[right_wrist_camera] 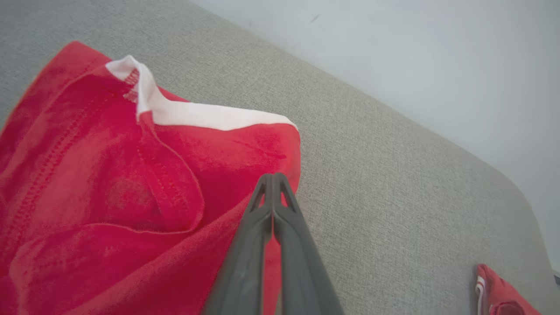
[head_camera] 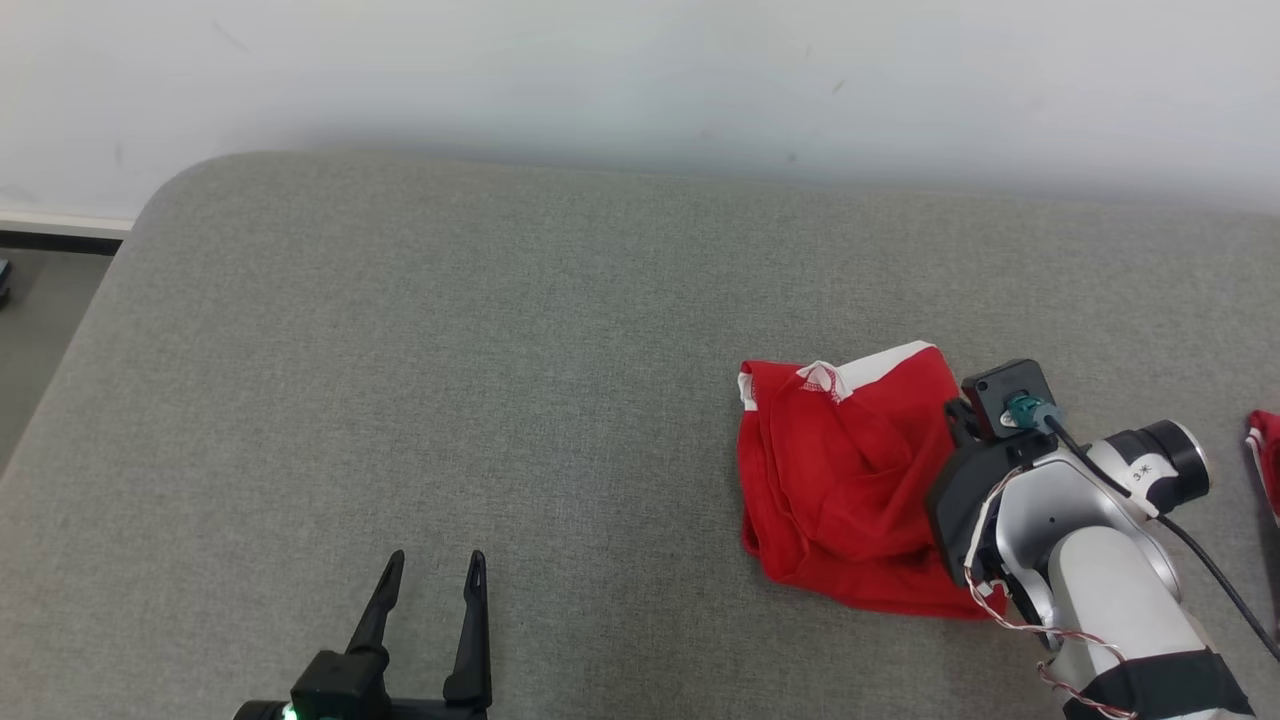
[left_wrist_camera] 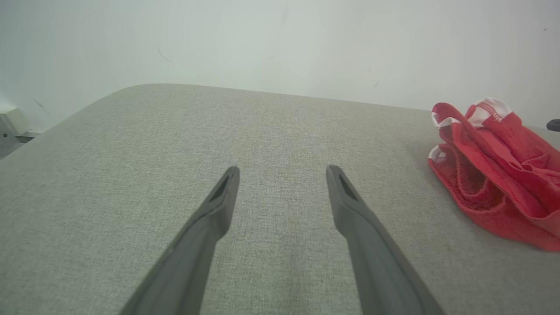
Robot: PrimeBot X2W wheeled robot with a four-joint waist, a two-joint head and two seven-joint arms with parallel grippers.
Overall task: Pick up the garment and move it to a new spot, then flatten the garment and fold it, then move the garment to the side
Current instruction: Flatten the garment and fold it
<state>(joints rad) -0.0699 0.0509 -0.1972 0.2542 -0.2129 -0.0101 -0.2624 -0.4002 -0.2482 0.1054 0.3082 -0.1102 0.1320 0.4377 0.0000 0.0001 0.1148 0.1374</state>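
- Red garment, white-trimmed, lies crumpled on the right of the grey worktop.
- My right claw is pressed together at its right edge; whether it grips cloth I cannot tell.
- My left claw is spread, well apart.

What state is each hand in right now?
Left hand: open, holding nothing.
Right hand: closed at the red garment edge; whether it pinches cloth cannot be told.

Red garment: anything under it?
The gray cushion shows around the red garment; its crumpled folds hide whatever lies beneath. The right gripper is closed at its edge; a pinch on cloth can't be confirmed.
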